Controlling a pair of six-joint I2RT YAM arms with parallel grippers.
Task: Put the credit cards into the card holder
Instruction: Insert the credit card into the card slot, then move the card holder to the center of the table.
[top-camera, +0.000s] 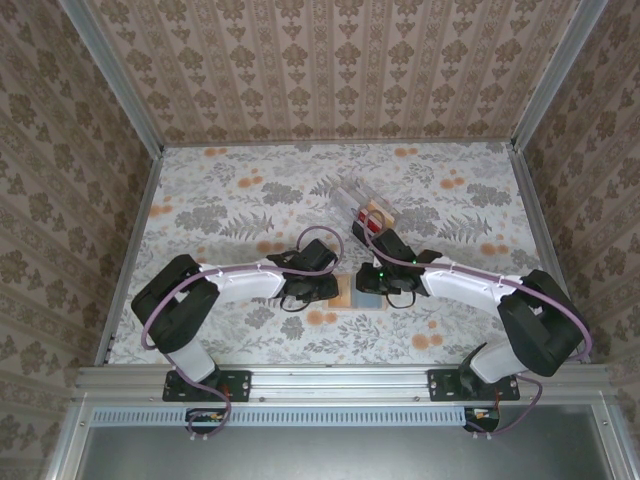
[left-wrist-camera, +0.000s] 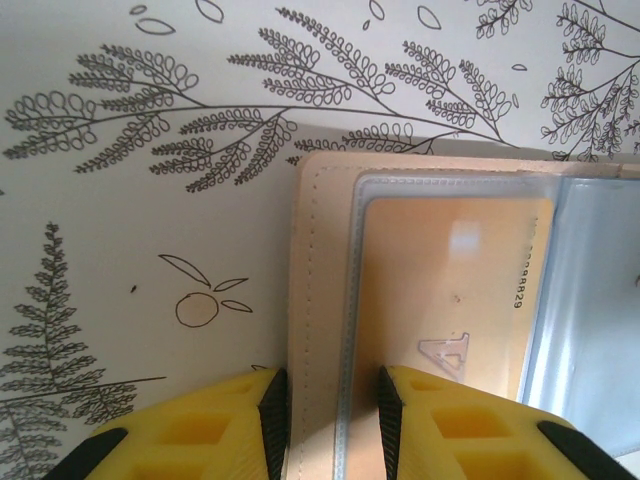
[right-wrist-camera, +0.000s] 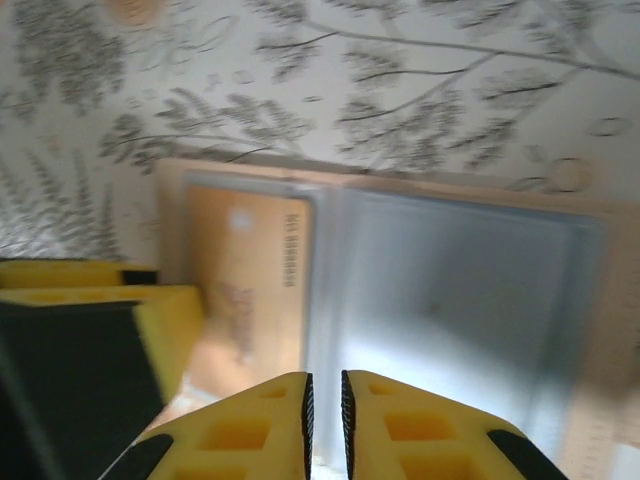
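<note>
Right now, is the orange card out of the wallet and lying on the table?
No, the orange card lies under clear plastic inside the open tan wallet.

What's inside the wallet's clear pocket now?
An orange-yellow credit card, in the tan wallet; the left gripper covers its near end. Anything under the card is hidden.
</note>
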